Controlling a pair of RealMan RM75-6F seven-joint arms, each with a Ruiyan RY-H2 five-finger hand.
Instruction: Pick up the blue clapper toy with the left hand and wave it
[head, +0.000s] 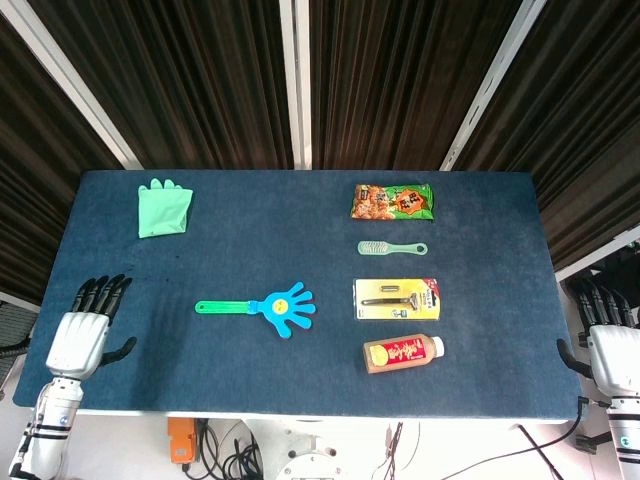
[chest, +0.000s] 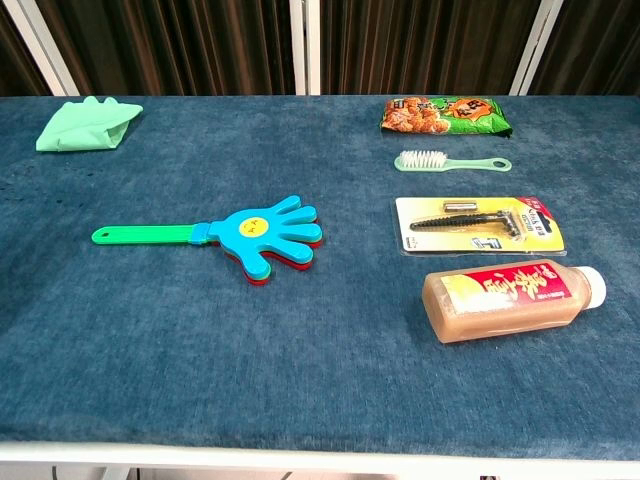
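The blue clapper toy (head: 282, 308) (chest: 266, 229), shaped like a hand with a green handle pointing left, lies flat near the middle of the blue table (head: 230, 370). My left hand (head: 84, 330) hovers at the table's left front edge, fingers spread and holding nothing, well to the left of the handle's end. Off the right edge of the table my right hand (head: 610, 345) is also open and holds nothing. Neither hand appears in the chest view.
A green rubber glove (head: 163, 208) lies at the back left. On the right side sit a snack bag (head: 392, 200), a small green brush (head: 391, 247), a packaged razor (head: 396, 298) and a brown bottle (head: 402, 353) on its side.
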